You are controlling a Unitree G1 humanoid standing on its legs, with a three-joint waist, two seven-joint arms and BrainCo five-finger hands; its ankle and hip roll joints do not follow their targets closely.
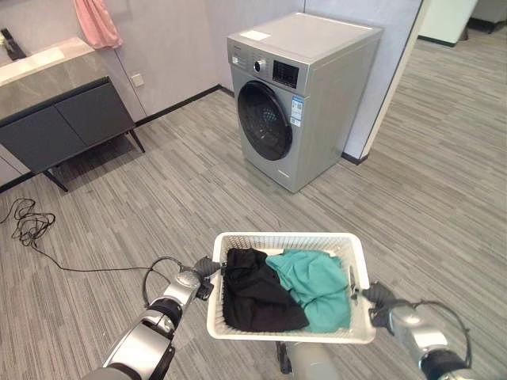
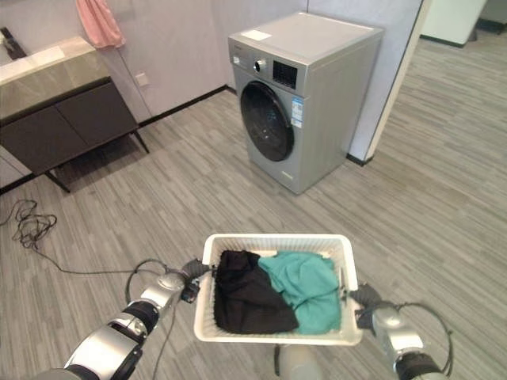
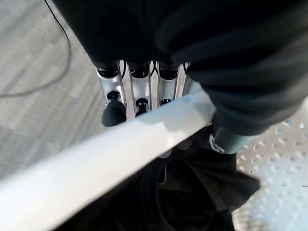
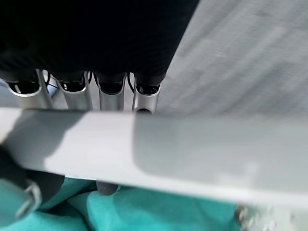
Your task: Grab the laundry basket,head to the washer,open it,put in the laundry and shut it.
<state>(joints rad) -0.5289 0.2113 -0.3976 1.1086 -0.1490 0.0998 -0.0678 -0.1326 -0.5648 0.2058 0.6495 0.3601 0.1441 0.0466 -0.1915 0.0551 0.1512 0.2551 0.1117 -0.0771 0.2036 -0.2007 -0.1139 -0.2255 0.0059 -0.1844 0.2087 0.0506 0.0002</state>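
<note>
White perforated plastic, rectangular with rounded corners: that is the basket [image 1: 290, 241] I carry low in front of me, between my two hands. Inside lie a black garment [image 1: 253, 294] on my left, soft and crumpled, and a teal garment [image 1: 315, 286] on my right, folded loosely against it. My left hand [image 3: 137, 94] grips the basket's left rim; its silver fingers curl under the smooth white edge, and the thumb comes over the top to the inner side beside the black cloth. My right hand [image 4: 91, 96] grips the right rim the same way, fingers hooked under the broad pale bar, teal cloth just past it; its fingertips are hidden under the rim. Ahead and well apart stands the washer [image 1: 305, 95], a silver-grey metal box with a round dark glass door, shut. A dark cabinet [image 1: 67, 119] with a stone-like top is cut off at my far left, a pink towel [image 1: 97, 22] hanging above it. Grey wood-grain floor [image 1: 428, 174] stretches between.
</note>
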